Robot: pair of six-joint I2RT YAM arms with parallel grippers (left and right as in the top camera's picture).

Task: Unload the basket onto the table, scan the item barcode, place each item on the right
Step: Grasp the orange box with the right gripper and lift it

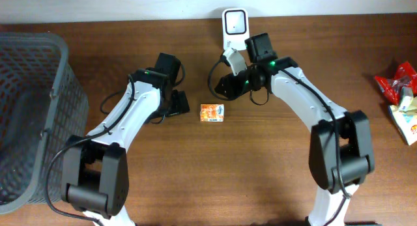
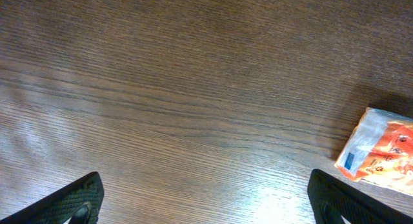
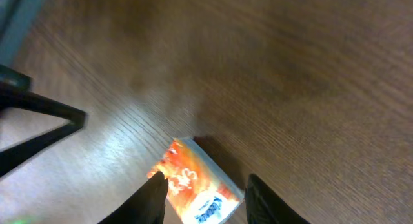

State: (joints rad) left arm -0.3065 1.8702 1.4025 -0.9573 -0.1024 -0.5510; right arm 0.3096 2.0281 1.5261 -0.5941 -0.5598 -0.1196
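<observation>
Wooden table [image 1: 273,180], two arms reaching in from the near edge.

- Item: a small orange packet [image 1: 212,112] lies flat on the wood around the table's middle, with an arm on each side. Nothing has it lifted.
- Right gripper [image 1: 223,88]: hangs just far of the packet and a little right of it. In the wrist view the packet's corner shows in the gap between the two dark fingers [image 3: 155,197], down on the wood and casting its own shadow. The jaws stand partly apart. I cannot see either finger pressing the packet, so the gripper has hold of nothing. The wrist picture is smeared, so the print on the packet cannot be read.
- Left gripper [image 1: 178,102]: just left of the packet and close beside it, not touching. The jaws are spread as wide as they go, with one fingertip in each bottom corner of the wrist view and only bare wood between them. The packet sits off at that view's right edge, outside the jaws, with a clear end and a blue mark facing the camera.
- Scanner [image 1: 234,24]: a white unit standing at the far edge, centre. The packet is well near of it, with the right arm's wrist in between.
- Also here: a grey mesh basket [image 1: 65,89] fills the left end. A few red and white snack packs [image 1: 401,99] lie at the right edge, well apart from both arms.
</observation>
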